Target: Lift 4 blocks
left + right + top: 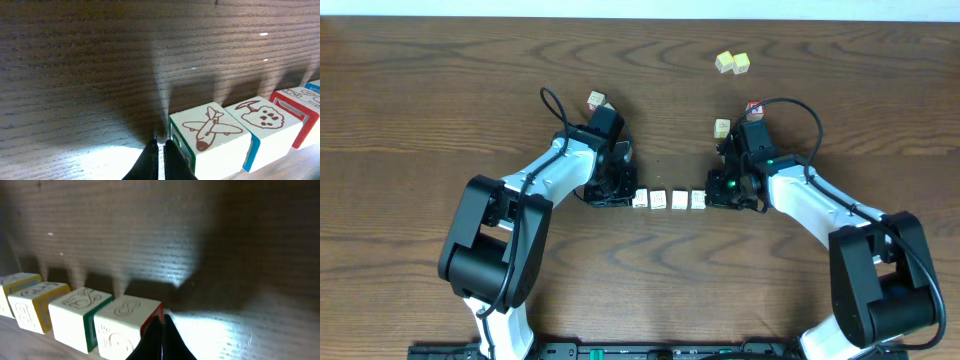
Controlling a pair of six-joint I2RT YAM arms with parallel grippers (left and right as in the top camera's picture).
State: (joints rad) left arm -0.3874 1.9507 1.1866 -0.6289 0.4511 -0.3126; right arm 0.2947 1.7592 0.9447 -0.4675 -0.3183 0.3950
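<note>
Black fingertips on the left tool (159, 154) are pinched together with barely a slit between them and nothing caught inside. They stand low on the surface (430, 90), just beside the outer face of the end cube, the one with a brown aeroplane drawn on top (212, 134). Whether they actually press it I cannot tell.

The right tool (161, 332) is drawn closed the same way, also empty. Its tips are at the red-edged corner of the cube at the other end (124, 322).

Between the two tools, seen from above, the four blocks (659, 199) sit in one straight line, side by side and close together, near the middle of the surface. From the left wrist, the cube after the aeroplane one shows a paw print and a blue edge (265, 125), and the next has a red edge (299, 114). The row rests on the wood.

Further out, two pale cubes lie behind the left arm and another (722, 127) lies beside the right arm. Two yellow-topped cubes (732, 63) sit together near the far edge, well apart from the row.
</note>
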